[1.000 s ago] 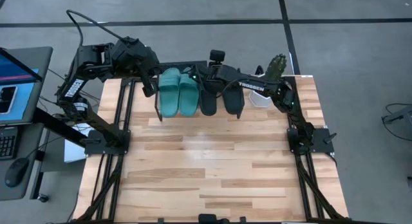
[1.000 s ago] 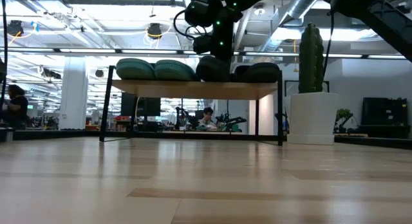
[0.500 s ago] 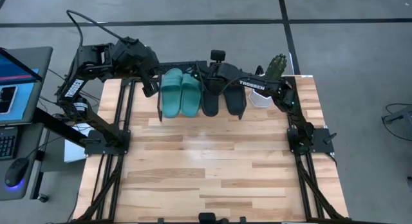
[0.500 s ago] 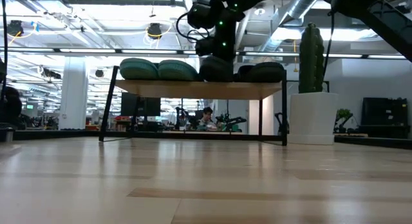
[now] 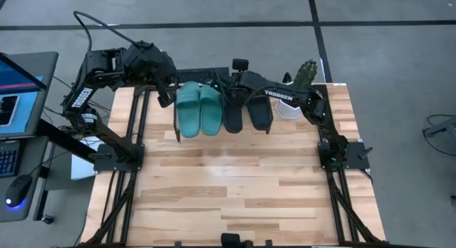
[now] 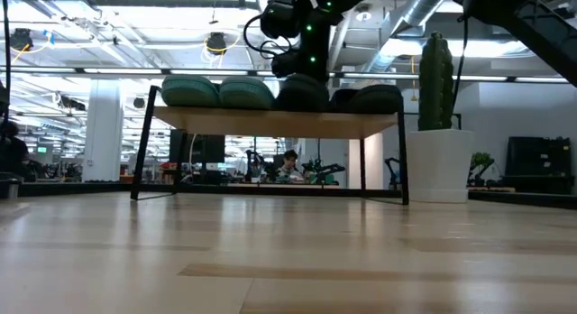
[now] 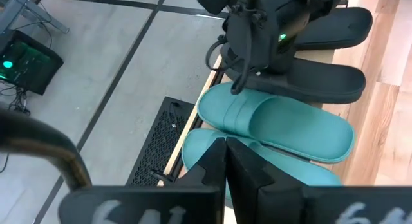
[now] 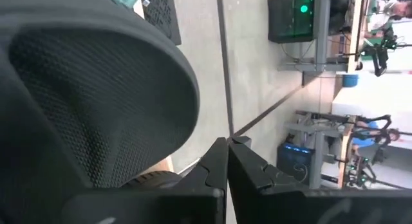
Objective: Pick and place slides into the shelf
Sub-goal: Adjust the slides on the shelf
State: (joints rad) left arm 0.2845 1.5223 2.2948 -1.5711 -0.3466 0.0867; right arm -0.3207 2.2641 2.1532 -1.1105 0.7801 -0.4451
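Observation:
The shelf [image 6: 279, 124] stands at the table's far side. Two teal slides [image 5: 199, 109] and two black slides [image 5: 246, 111] lie side by side, flat on its top board. In the low view the teal slides [image 6: 216, 91] and black slides [image 6: 361, 97] show as humps. My left gripper [image 5: 168, 98] is shut high above the shelf's far left corner, well over the slides. My right gripper [image 5: 229, 84] is shut at the far end of the left black slide [image 8: 96, 89]. My left gripper [image 7: 226, 147] points its shut fingertips at the left teal slide's edge [image 7: 193, 153]; they do not touch it. My right gripper [image 8: 227, 147] has its shut fingers down at the left black slide's far end [image 8: 148, 179], slanting from the far side. The slide lies flat on the shelf.
A cactus in a white pot [image 5: 303, 80] stands at the table's far right corner, next to the shelf. A laptop [image 5: 18, 91] sits off the table's left side. A black grille [image 7: 161, 147] lies on the floor behind the table. Bare wood [image 5: 235, 191] fills the near half.
The shelf with all four slides on it has slid a little toward the table's near edge and shows larger in the low view. The slides have kept their places on the top board. Both grippers have stayed shut.

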